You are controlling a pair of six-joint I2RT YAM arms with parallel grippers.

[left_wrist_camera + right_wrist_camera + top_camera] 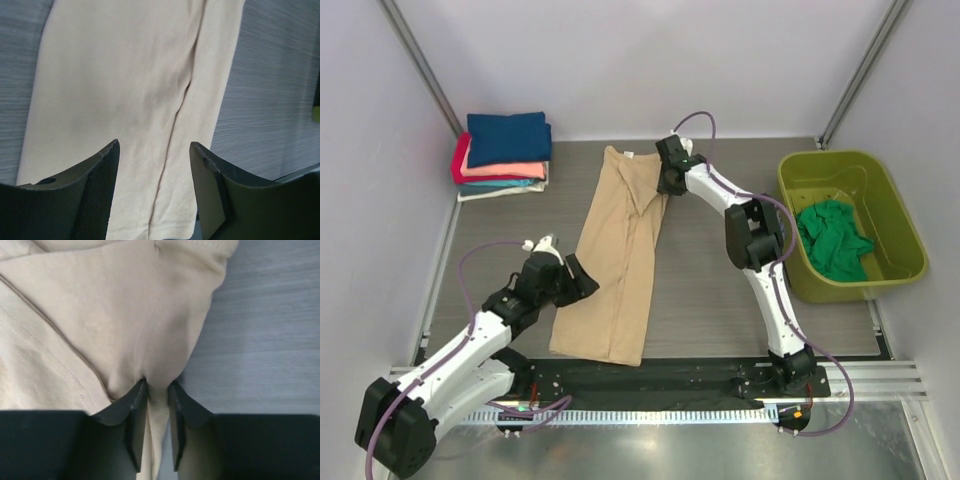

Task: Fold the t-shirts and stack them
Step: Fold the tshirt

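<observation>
Pinching tan tee (100, 315), right gripper (157, 385), wrist view

tan tee (616, 262): folded lengthwise, long flat strip, centre | folded stack (508, 140): far left, navy on top (coral beneath) | green tee (832, 240): crumpled in tub (912, 243)

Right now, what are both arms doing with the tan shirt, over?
Right gripper pinching far end of tan beige cotton t-shirt. Left gripper open above near half. Lime-green plastic tub well aside.
</observation>
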